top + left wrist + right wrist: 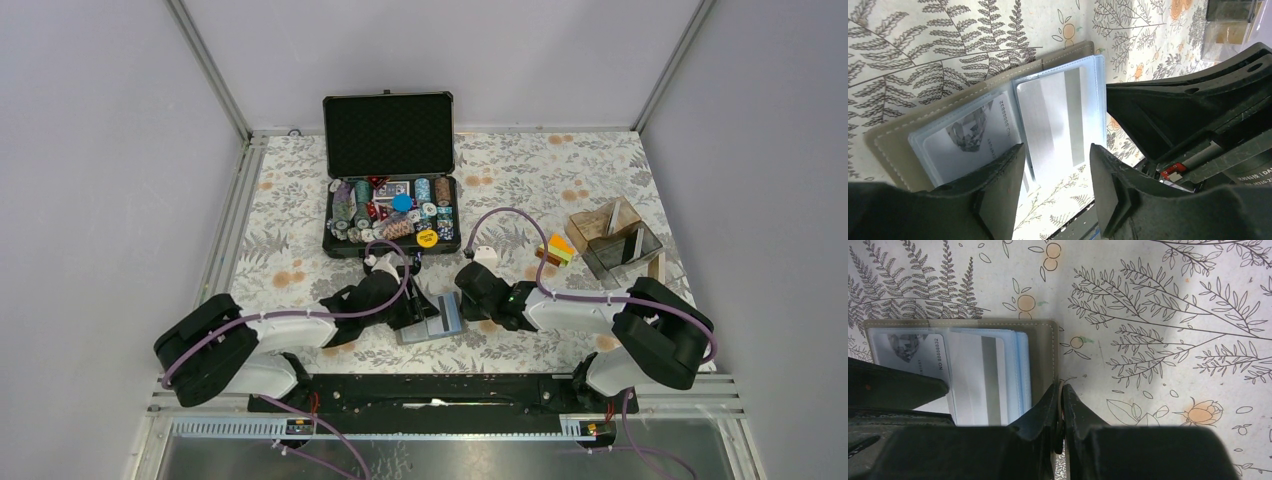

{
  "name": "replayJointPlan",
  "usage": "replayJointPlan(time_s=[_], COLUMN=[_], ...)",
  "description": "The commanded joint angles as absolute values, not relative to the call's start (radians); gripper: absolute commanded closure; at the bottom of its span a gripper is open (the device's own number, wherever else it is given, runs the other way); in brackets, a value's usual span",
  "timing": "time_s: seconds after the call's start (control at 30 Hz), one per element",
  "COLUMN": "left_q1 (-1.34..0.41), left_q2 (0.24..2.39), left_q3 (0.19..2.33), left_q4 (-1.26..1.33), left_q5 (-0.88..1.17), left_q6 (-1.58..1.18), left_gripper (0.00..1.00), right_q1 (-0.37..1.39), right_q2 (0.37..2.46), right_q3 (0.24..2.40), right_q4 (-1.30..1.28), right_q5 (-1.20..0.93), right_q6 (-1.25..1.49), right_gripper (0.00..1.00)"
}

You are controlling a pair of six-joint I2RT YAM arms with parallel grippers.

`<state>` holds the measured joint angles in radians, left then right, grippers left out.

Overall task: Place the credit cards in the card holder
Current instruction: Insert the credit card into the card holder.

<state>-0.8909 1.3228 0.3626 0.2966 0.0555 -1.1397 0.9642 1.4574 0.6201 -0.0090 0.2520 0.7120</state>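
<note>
The card holder [441,318] lies open on the floral cloth between my two grippers. In the left wrist view its grey cover [893,135] frames light blue sleeves. One sleeve holds a pale card with a grey stripe [1058,115], the other a card with a diamond picture [970,135]. My left gripper [1055,167] hovers open just in front of the striped card, with nothing between its fingers. My right gripper [1062,390] is shut on the right edge of the card holder's [1040,350] cover. A small stack of orange, yellow and green sticky notes [560,247] lies further right.
The open black chip case [392,190] stands behind the grippers, full of chips and a card deck. A clear brownish acrylic box [620,245] sits at the right, beside the coloured sticky notes. The metal rail of the table's near edge [430,390] runs close in front of the card holder.
</note>
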Motion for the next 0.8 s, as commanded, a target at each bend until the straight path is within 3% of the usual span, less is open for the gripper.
replayJointPlan(time_s=[0.0,0.77], left_q1=[-0.893,-0.913], left_q2=[1.27,1.395], left_q3=[0.412,0.427], left_q4=[0.135,0.325], left_q5=[-0.023,0.082], left_q6=[-1.054,-1.107], left_gripper=[0.46,0.52], right_q1=[0.974,0.974], right_q2=[1.444,1.453], right_q3=[0.627,0.626], right_q4=[-0.055,-0.048], right_q5=[0.284,0.261], right_q6=[0.704,0.704], right_gripper=[0.91,0.92])
